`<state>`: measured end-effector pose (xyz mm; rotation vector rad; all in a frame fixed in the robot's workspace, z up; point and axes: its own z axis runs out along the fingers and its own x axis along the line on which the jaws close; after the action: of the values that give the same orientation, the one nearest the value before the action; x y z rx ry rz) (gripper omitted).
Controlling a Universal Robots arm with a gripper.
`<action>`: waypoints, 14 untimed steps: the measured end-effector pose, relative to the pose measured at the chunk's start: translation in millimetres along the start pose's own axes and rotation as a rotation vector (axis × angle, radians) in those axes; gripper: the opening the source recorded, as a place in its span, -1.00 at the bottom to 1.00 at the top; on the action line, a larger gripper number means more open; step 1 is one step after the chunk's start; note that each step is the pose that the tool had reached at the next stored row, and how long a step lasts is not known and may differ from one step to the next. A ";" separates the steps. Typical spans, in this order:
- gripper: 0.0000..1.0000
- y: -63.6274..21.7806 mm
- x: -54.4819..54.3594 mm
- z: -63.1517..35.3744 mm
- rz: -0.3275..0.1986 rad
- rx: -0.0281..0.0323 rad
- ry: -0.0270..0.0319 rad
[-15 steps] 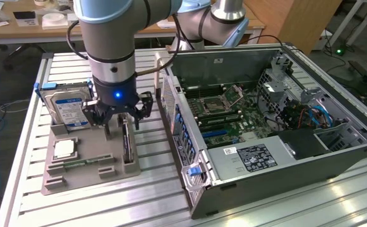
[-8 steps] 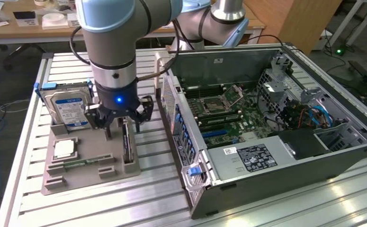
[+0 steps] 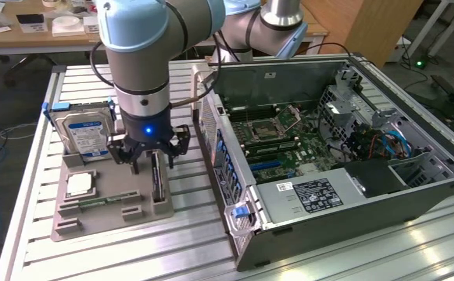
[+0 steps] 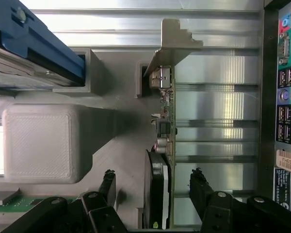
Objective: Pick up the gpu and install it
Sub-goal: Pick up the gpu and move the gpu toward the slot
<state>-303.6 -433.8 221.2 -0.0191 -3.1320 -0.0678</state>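
Item: gripper (image 4: 153,180), wrist view. The two black fingers (image 4: 107,183) are spread apart and grasp nothing. They straddle the gpu (image 4: 168,121), with bare space showing on each side between pad and card.

Item: gpu. It stands on its long edge in a slot of the grey tray (image 4: 121,97). The round black cooler sits between the fingers (its lower part is cut off by the frame edge). The long axis runs away from the fingers. The grey metal bracket (image 4: 177,41) is at the far end, level with the blue rail (image 4: 39,43) of the hard drive.

Item: same group, exterior view. The arm (image 3: 137,58) comes straight down and the gripper (image 3: 153,159) sits over the gpu (image 3: 158,186). The card shows as a thin dark strip in the tray slot nearest the computer case (image 3: 328,193), parallel to the case's rear wall. Its bracket end is hidden behind the fingers, and only the wrist view makes it out.

Item: tray (image 3: 105,213). It also carries a square silver processor chip (image 3: 79,185) and, further back, the blue-labelled hard drive (image 3: 86,133) standing upright.

Item: case, side open. The exterior view shows the motherboard inside. The wrist view gives just the rear port panel (image 4: 286,97), with the slotted aluminium table (image 4: 218,102) between it and the card.
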 end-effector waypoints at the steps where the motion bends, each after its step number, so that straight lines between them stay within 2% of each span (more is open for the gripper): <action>1: 0.44 -0.1 0.0 1.8 0.000 0.0000 0.0000; 9: 0.44 3.0 -0.3 15.7 0.016 0.0023 0.0005; 14: 0.44 3.1 -0.3 16.1 0.019 0.0026 0.0004</action>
<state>-303.3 -430.1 205.2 -0.0482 -3.1309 -0.0636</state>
